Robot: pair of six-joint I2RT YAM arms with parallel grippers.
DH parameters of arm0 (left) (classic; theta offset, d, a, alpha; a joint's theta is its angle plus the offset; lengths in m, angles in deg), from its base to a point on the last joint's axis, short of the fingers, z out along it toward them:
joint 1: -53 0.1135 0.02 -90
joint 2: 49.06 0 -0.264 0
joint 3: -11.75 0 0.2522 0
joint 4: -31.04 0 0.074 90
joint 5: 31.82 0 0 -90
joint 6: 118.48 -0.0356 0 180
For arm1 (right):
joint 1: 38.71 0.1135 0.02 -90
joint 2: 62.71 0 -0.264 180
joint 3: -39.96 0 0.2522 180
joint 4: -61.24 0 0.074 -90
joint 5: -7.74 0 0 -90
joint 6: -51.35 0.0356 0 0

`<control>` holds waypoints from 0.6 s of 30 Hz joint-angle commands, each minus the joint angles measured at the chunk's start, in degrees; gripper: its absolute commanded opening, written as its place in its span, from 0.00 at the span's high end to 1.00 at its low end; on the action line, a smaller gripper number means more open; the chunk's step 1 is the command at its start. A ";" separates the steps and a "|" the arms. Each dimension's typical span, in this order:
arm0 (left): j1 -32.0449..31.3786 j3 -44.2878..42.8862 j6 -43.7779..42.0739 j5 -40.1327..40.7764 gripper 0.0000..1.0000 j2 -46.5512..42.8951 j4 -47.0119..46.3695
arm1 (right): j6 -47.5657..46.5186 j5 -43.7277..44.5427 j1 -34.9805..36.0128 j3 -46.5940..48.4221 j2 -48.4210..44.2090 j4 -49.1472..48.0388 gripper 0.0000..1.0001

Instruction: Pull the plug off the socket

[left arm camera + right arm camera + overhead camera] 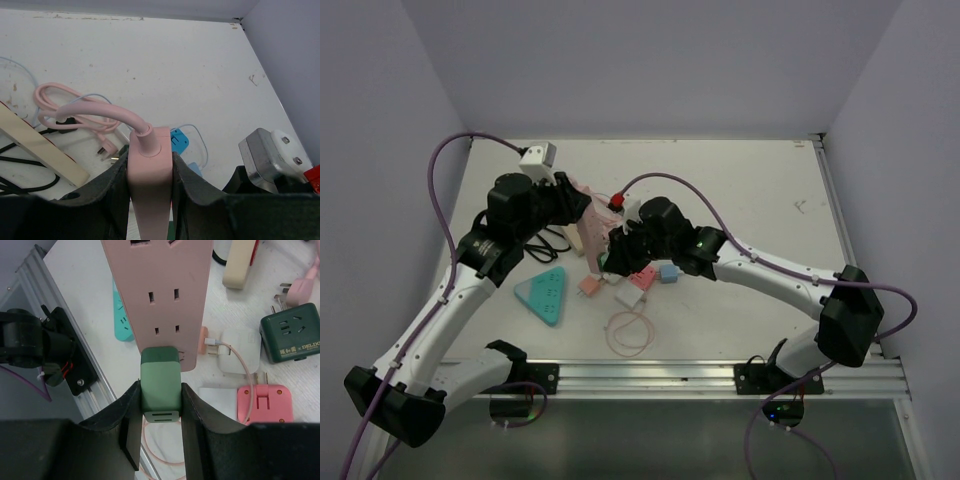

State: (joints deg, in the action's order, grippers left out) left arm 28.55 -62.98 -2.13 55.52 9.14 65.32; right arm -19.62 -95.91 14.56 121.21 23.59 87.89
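While left gripper (150, 176) clamps one pink socket (161, 290), right gripper (160, 399) pinches one plug (160, 377).

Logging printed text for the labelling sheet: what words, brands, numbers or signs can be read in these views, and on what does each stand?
"DELIX", cut off by the picture's edge: on the face of the dark green adapter, right wrist view.
Small mark just left of that word: too small to read.
No other readable text in any of the three views.
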 commanded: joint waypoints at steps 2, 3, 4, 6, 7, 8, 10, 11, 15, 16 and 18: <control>0.10 -1.17 -2.43 2.39 1.00 0.07 -6.63 | -0.48 0.11 -0.01 1.34 -0.96 1.61 1.00; 0.10 -1.34 -2.96 2.39 1.00 0.34 -6.54 | -0.74 0.29 -0.10 0.90 -1.92 2.49 1.00; 0.19 -1.43 -3.49 4.83 1.00 0.52 -6.28 | -1.01 0.90 -0.02 0.55 -2.62 2.93 1.00; 0.19 -1.43 -5.34 6.08 1.00 1.22 -5.49 | -1.18 1.52 -0.10 -0.68 -4.55 3.90 1.00; 0.28 -1.35 -5.86 7.48 1.00 1.39 -5.22 | -1.18 1.69 -0.10 -1.21 -5.26 4.16 1.00; 0.36 -1.17 -7.09 8.27 1.00 1.66 -4.87 | -1.18 1.96 -0.10 -1.65 -5.88 4.34 1.00; 0.80 -0.56 -8.24 10.38 1.00 1.92 -4.61 | -1.01 2.05 -0.10 -2.88 -7.80 5.13 1.00; 1.15 -0.47 -8.77 11.00 1.00 2.10 -4.43 | -0.92 1.96 -0.10 -3.32 -8.51 5.31 1.00; 1.95 0.67 -12.02 15.04 1.00 2.45 -4.34 | -1.36 1.96 -0.10 -4.90 -10.98 8.02 1.00; 2.47 0.85 -12.54 16.18 1.00 2.62 -4.43 | -1.71 2.13 -0.10 -5.17 -11.94 8.56 1.00; 2.91 0.68 -13.86 17.24 1.00 3.76 -3.38 | -1.71 2.48 -0.10 -5.26 -12.56 10.22 1.00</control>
State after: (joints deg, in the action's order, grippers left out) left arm 28.07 -62.85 -2.57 57.09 11.48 64.31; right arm -20.50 -93.35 14.54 116.59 16.33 89.63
